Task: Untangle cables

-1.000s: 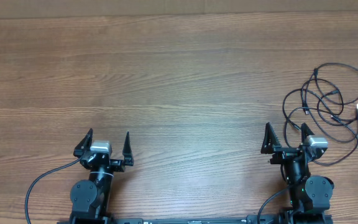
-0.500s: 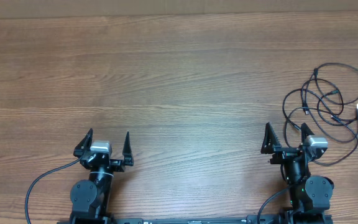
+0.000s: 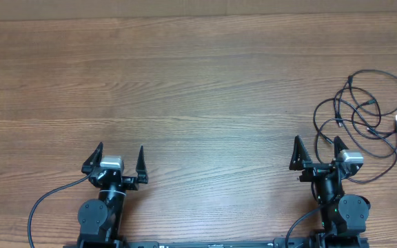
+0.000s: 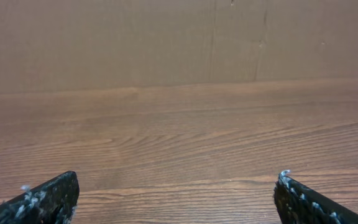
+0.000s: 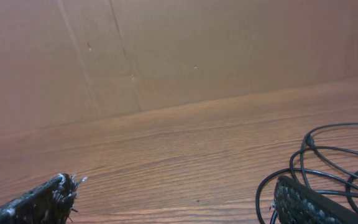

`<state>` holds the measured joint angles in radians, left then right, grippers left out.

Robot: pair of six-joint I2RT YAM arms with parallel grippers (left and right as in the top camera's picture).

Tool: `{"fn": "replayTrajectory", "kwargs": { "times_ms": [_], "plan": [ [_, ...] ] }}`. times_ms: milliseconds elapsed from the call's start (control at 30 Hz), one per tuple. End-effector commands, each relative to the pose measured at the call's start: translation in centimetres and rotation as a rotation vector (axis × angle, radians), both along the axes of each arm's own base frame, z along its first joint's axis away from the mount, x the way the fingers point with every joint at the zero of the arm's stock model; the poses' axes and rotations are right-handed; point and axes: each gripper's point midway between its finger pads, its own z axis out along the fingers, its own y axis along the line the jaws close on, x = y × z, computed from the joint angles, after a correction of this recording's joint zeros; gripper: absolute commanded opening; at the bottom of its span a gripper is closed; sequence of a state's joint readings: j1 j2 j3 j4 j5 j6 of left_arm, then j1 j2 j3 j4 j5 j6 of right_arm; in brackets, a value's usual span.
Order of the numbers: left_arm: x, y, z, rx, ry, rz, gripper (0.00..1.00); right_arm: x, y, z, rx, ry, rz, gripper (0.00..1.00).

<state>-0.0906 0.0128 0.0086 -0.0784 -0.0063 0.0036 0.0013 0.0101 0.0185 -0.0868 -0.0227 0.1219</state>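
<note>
At the lower left of the overhead view, the left end effector [image 3: 120, 155] rests with its fingers spread wide apart and nothing between them. Bare wood-grain tabletop [image 3: 198, 83] fills the middle. At the lower right, the right end effector [image 3: 317, 148] also stands fully apart, gripping nothing. The cables [image 3: 369, 105] lie at the right edge in loose, overlapping black loops with small plugs. One loop appears between the right end effector's fingers; whether it touches them is unclear.

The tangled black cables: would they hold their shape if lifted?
Probably not: the cables lie in loose, thin loops, so they would likely droop, dragging crossed strands along. Being thin, they look light; a push would probably slide them.
</note>
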Motion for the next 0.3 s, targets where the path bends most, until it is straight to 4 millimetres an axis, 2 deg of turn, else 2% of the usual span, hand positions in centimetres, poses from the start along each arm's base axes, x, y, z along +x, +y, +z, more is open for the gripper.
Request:
{"fn": "replayTrajectory", "kwargs": {
  "times_ms": [0, 267],
  "plan": [
    [-0.03, -0.13, 0.02, 0.014, -0.007, -0.012, 1.00, 0.02, 0.01, -0.24, -0.006, -0.002, 0.002, 1.00],
    [-0.03, -0.13, 0.02, 0.014, -0.007, -0.012, 1.00, 0.02, 0.01, -0.24, -0.006, -0.002, 0.002, 1.00]
  ]
}}
